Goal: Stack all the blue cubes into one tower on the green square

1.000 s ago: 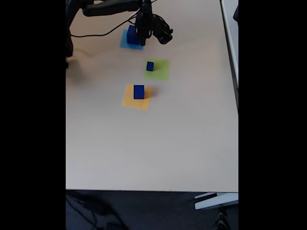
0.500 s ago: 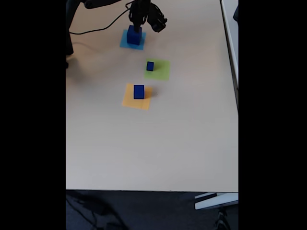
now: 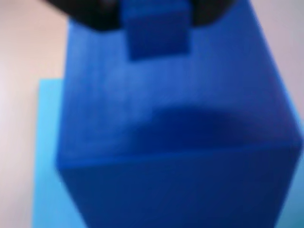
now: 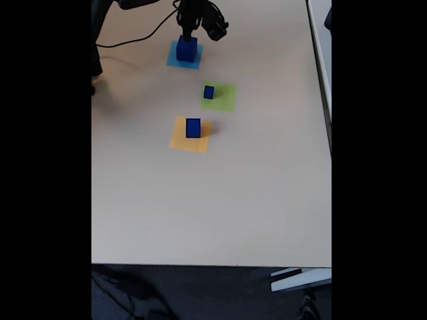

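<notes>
From my fixed view the gripper (image 4: 188,32) hangs right over the big blue cube (image 4: 187,49) on the light-blue square (image 4: 175,59). The wrist view is blurry, but a tiny blue cube (image 3: 156,28) sits between the dark fingers (image 3: 90,14), low over the big cube's top (image 3: 166,95); looks pinched. Another small cube (image 4: 209,92) sits on the green square (image 4: 223,100), a mid one (image 4: 193,127) on the orange-yellow square (image 4: 180,141).

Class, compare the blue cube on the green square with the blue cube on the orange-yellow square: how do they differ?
The cube on the green square looks smaller; the cube on the orange-yellow square looks bigger. The first sits near its square's left edge, the second nearer the middle. Both are dark blue and unstacked.
</notes>
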